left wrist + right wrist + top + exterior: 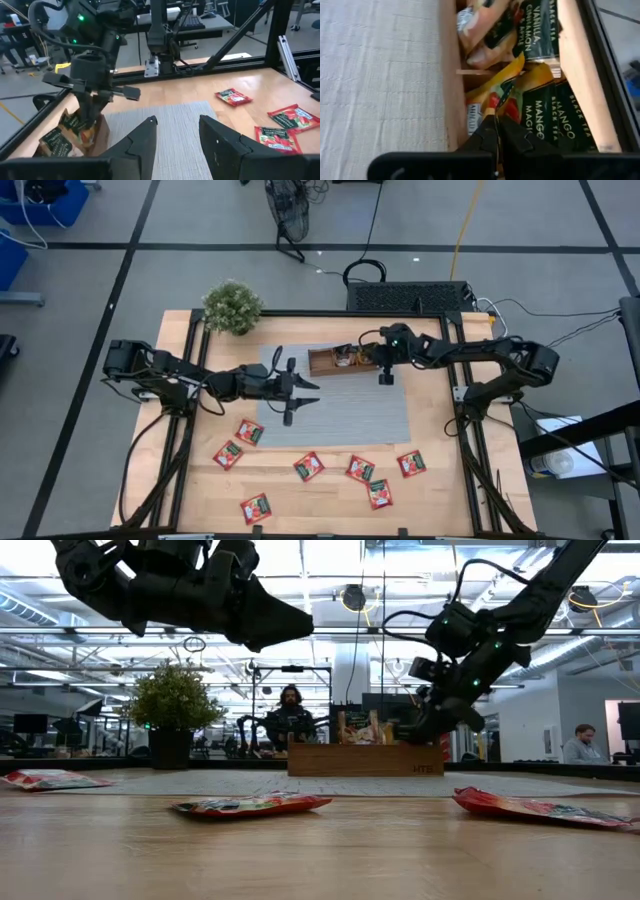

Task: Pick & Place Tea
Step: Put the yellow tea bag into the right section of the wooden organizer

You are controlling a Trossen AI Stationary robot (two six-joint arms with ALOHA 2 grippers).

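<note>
Tea packets [308,466] with red wrappers are scattered over the bare wood at the front of the table [440,490], seven of them from what the overhead shows, all lying flat, two of them touching each other, none on the grey mat [340,405]. More tea [540,30] is stuffed in the wooden tray [335,361] at the back edge of the mat, dark and orange-yellow packets standing up on edge in its compartments. My right gripper [385,376] is down at the tray's right end, and its fingers [487,132] are pressed fully together, tips sitting right over an orange-yellow packet [507,82] in the right-end compartment. From the wrist cam it looks like that packet is pinched edge-on between them. My left gripper [292,388] hangs above the mat, left of the tray and well apart from it, fingers [145,140] partly spread with nothing in them. There's a little potted plant [232,306] at the back left corner of the table. From the low camera a couple of people [290,718] are visible in the room behind, not near my arms.
</note>
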